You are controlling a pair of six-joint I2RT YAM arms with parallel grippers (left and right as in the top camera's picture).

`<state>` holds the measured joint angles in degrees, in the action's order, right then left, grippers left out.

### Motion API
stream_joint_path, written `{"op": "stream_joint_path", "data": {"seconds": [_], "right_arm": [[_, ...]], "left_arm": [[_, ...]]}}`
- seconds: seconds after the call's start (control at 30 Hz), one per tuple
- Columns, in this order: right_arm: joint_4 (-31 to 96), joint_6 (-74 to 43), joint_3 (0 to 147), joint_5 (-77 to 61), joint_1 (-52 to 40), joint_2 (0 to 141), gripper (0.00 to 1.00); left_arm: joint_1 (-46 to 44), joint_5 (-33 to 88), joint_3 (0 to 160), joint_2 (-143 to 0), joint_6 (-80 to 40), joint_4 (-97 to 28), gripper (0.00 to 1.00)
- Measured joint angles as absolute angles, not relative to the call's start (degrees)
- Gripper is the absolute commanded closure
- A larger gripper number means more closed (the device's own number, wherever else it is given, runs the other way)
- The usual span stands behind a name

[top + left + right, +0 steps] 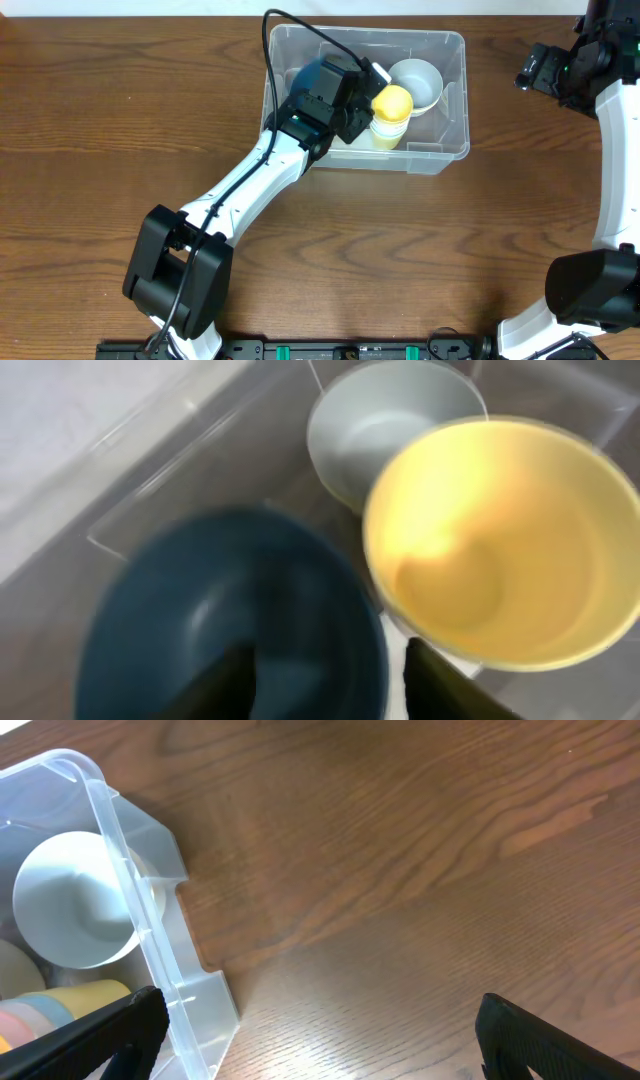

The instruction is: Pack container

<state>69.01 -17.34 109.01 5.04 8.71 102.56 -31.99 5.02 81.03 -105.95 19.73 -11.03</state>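
Note:
The clear plastic container (440,158) stands at the back middle of the table. It holds a dark blue bowl (303,76) at its left, a yellow bowl (392,100) on top of a stack, and a white bowl (420,80) at the back right. My left gripper (330,682) is down inside the container. Its fingers are apart and straddle the rim of the dark blue bowl (230,610), one inside and one outside, next to the yellow bowl (500,540). My right gripper (320,1030) is wide open and empty over bare table, right of the container (150,940).
The white bowl (385,420) lies behind the yellow one. In the right wrist view the white bowl (75,900) and pastel rims of the stacked bowls (60,1005) show through the container wall. The right arm (560,65) hovers at the far right. A black cable (300,25) arcs over the container.

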Motion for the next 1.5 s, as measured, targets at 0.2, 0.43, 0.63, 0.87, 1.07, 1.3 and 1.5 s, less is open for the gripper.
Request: {"op": "stream_joint_path", "data": {"seconds": [0.2,0.43,0.63,0.87,1.07,1.3,1.5], "right_arm": [[69.0,-17.3,109.0,5.0,8.7,102.6,0.01],[69.0,-17.3,109.0,5.0,8.7,102.6,0.01],[69.0,-17.3,109.0,5.1,8.7,102.6,0.01],[69.0,-17.3,109.0,5.1,8.7,102.6,0.01],[69.0,-17.3,109.0,5.1,8.7,102.6,0.01],[69.0,-17.3,109.0,5.1,8.7,102.6,0.01],[69.0,-17.3,109.0,5.1,8.7,102.6,0.01]], "left_arm": [[-31.9,3.0,81.0,-106.0,19.7,-9.6,0.48],[-30.3,-2.3,81.0,-102.2,19.1,-12.3,0.34],[-29.1,-4.5,81.0,-88.1,17.6,-19.0,0.12],[-29.6,-4.9,81.0,-69.6,16.3,-29.1,0.02],[-29.6,-7.0,81.0,-58.8,15.2,-36.6,0.02],[-29.6,-14.4,81.0,-49.0,14.9,-63.0,0.02],[-29.6,-15.9,81.0,-39.6,7.8,-82.5,0.02]]}}
